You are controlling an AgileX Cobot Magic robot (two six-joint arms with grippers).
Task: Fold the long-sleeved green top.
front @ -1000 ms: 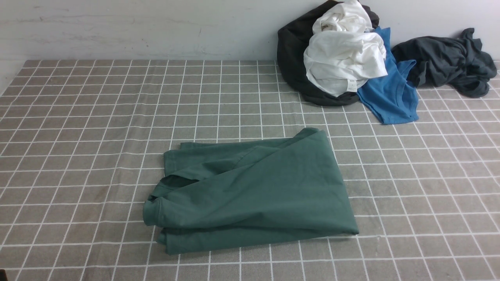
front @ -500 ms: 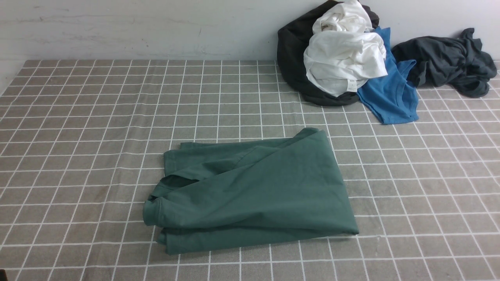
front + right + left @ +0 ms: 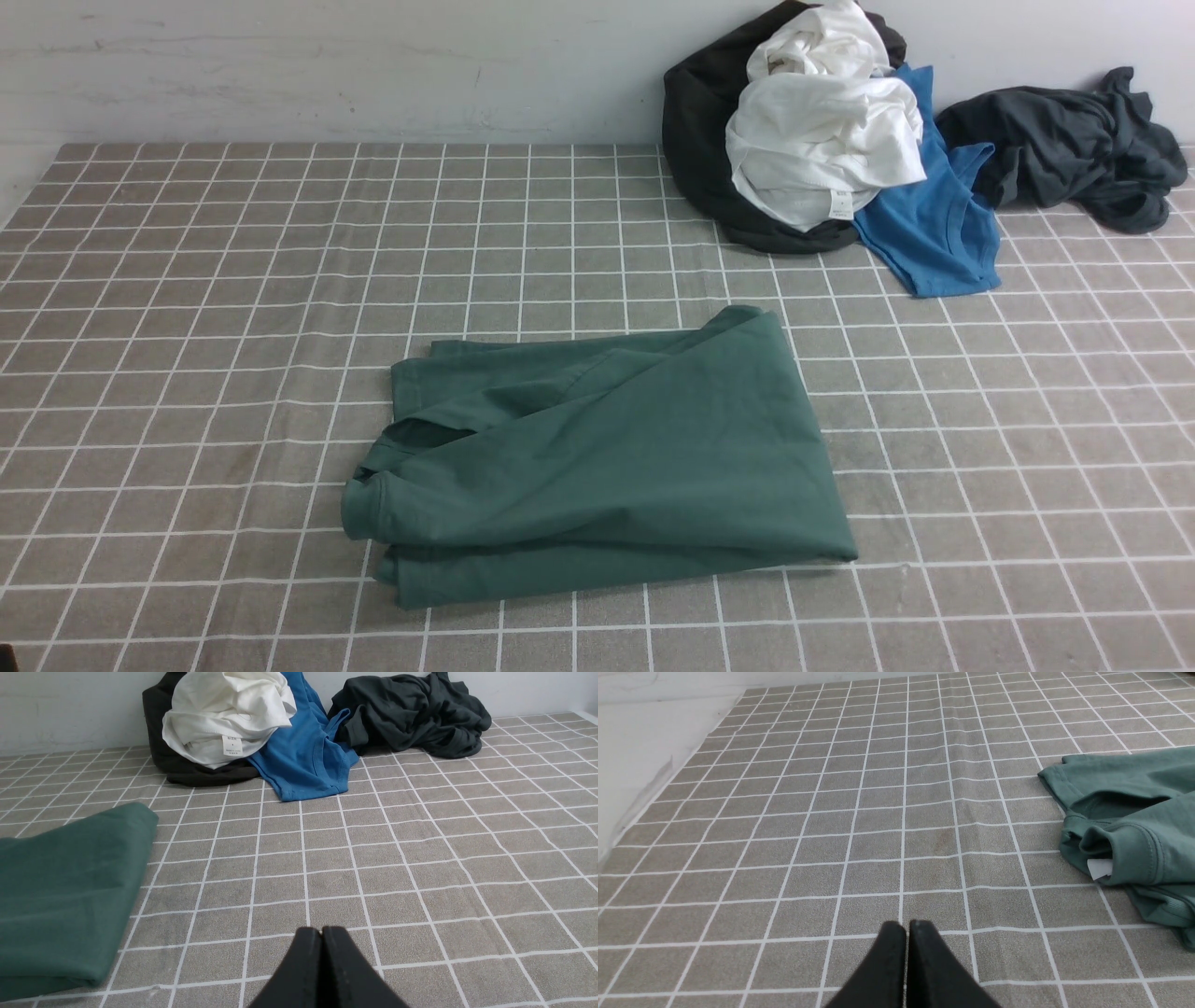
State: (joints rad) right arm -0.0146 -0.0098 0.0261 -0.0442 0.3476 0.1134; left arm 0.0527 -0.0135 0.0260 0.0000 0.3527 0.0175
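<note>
Nothing has moved since the earlier frames. Our left gripper and right gripper hover over the grey checked tablecloth, jaws pressed together, empty. Between them, apart from both, lies the folded dark green cotton long-sleeved top. Farther back, white, blue and dark grey garments are heaped.

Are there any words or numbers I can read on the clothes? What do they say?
"SIZE": top line of the white tag on the white garment.
The smaller lines under it on that tag: too blurred to read.
The same tag in the front view: too small to read.
White tag on the green long-sleeved top: no print shows.
</note>
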